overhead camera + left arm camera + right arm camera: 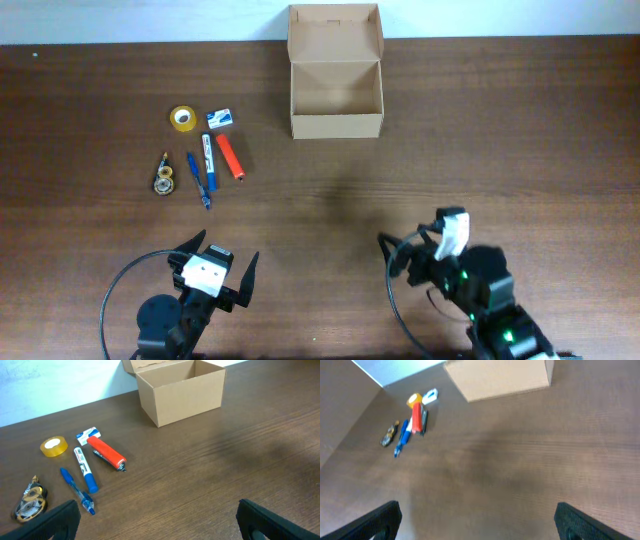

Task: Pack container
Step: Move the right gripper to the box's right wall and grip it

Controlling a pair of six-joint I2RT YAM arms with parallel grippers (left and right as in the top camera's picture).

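Clipped and unreadable
Box (500,377) cut by upper edge in right wrist view; print on blue-white packet (220,118) too small to read.

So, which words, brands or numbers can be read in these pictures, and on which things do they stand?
No text can be read in any view.
marker: dark print on the white barrel, too small to read.
blue and white packet: some print, too blurred to read.
box: plain brown, no print seen.

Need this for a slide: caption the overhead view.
Open, empty container awaits; pens and tape roll lie to its left.
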